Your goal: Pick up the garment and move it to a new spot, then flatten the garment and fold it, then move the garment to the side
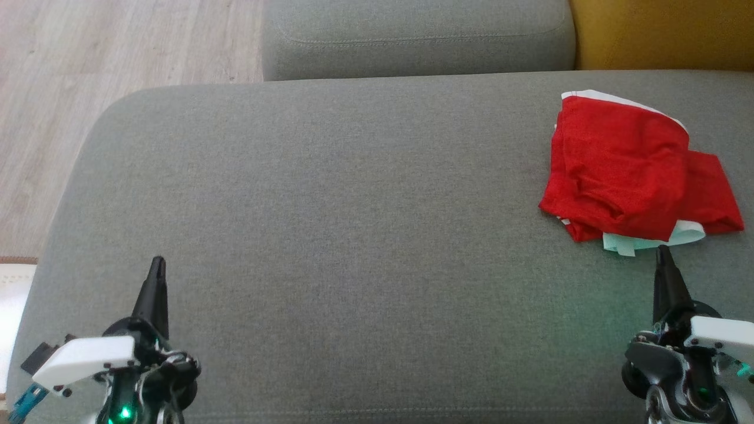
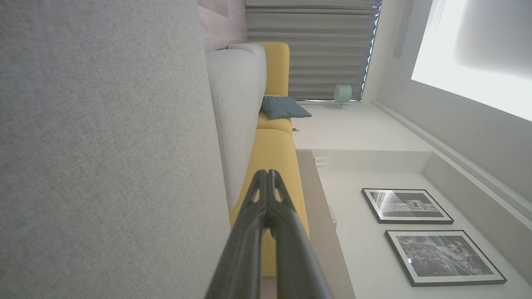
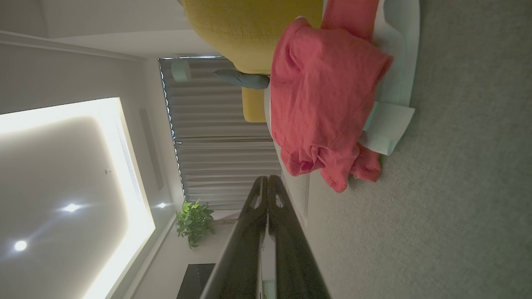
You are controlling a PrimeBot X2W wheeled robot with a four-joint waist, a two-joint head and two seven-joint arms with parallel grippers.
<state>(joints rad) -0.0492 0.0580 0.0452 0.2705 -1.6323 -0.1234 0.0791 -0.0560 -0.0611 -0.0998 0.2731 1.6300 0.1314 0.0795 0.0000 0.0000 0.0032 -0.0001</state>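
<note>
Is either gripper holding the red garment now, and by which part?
Nothing is held. The left gripper and the right gripper are shut and empty; the red garment lies free on the grey sofa seat.

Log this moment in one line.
stage: before pick | garment: crumpled, right side of cushion | left gripper: shut, empty | right gripper: shut, empty, near garment

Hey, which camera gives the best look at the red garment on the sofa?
The head view: the whole red garment lies in it, seen from above. The right wrist view catches it side-on, cut off at the top. The left wrist view faces the grey cushion and the yellow sofa.
</note>
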